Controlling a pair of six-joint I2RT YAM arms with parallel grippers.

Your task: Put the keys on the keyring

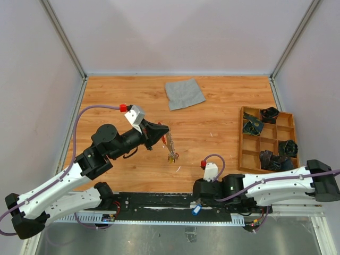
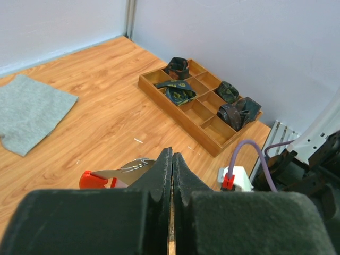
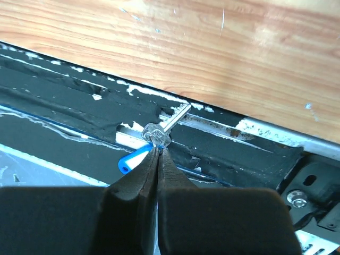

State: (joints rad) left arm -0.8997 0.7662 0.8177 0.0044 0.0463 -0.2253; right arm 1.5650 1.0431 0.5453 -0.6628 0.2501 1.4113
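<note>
My left gripper (image 1: 163, 131) hovers above the middle of the table, shut on the keyring. Its silvery chain (image 1: 169, 143) hangs from the fingers, with small keys (image 1: 172, 156) bunched at the lower end. In the left wrist view the jaws (image 2: 172, 155) are pressed together, and a red loop (image 2: 93, 180) with a silvery piece shows beside the left finger. My right gripper (image 1: 197, 203) is down at the black base rail, shut on the head of a silver key (image 3: 166, 130) with a blue tag (image 3: 133, 159). That key's blade points away from the fingertips (image 3: 158, 150).
A grey cloth square (image 1: 184, 93) lies at the back of the table. A wooden compartment tray (image 1: 241, 139) with dark rolled items stands at the right. White walls close in three sides. The black rail (image 3: 64, 90) and metal edge run along the near side.
</note>
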